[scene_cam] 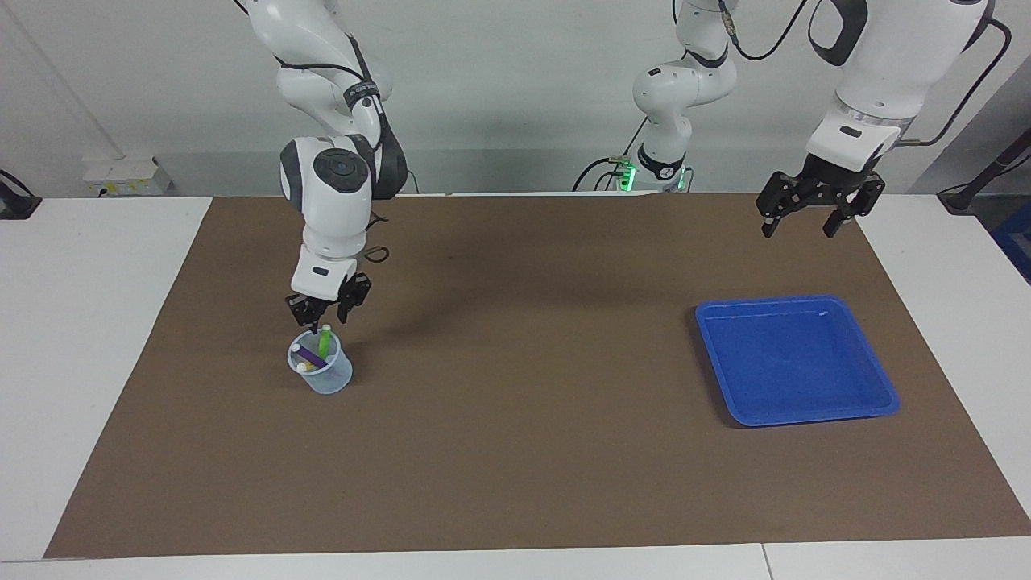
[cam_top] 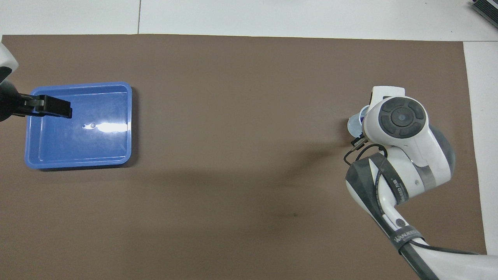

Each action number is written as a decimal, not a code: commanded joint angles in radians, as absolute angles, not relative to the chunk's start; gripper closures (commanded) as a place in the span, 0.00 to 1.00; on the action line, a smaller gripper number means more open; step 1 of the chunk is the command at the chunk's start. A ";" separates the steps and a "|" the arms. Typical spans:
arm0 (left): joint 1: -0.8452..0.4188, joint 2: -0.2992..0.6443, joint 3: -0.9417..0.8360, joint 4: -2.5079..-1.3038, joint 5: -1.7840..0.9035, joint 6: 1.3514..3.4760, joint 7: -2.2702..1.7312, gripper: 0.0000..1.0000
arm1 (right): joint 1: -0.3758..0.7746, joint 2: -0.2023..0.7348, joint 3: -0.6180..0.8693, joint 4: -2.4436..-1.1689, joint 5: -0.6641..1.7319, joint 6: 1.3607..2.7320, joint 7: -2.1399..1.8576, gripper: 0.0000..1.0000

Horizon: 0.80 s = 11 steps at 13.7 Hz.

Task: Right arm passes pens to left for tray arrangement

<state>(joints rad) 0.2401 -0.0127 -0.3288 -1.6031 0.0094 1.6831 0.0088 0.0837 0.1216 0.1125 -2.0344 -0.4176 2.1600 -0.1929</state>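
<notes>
**Right gripper closing in on the first pen**

The pens (scene_cam: 316,354) stand in a small clear cup (scene_cam: 320,372) at about nine o'clock on the brown mat (scene_cam: 515,451) in the facing view: a green pen (scene_cam: 324,341) upright, a purple one and a yellow one leaning beside it. The right gripper (scene_cam: 326,318) hangs directly over the cup, tips just above the green pen's pale end; whether its fingers have closed on that end I cannot tell. The blue tray (scene_cam: 882,387) lies bare at about three o'clock, well apart from the cup. The left gripper (scene_cam: 808,219) waits in the air toward one o'clock, nearer the robots than the tray, fingers spread wide and holding nothing.

The step looks like the first pick. Next would come a firm pinch on the green pen, a straight lift clear of the cup, then a carry toward mid-table for the handover
</notes>
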 commanded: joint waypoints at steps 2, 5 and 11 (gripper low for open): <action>0.236 -0.040 -0.321 -1.629 -0.002 1.677 0.011 0.00 | 0.063 0.109 0.120 -2.060 -0.439 2.195 -0.222 0.49; 0.235 -0.040 -0.321 -1.629 -0.002 1.677 0.011 0.00 | 0.063 0.109 0.120 -2.060 -0.439 2.197 -0.224 0.54; 0.236 -0.040 -0.319 -1.629 -0.002 1.677 0.011 0.00 | 0.064 0.110 0.120 -2.059 -0.439 2.198 -0.222 0.57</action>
<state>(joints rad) 0.2401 -0.0127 -0.3288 -1.6031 0.0094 1.6829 0.0088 0.0792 0.1216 0.1119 -2.0396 -0.4177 2.1701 -0.2040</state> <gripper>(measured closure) 0.000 0.555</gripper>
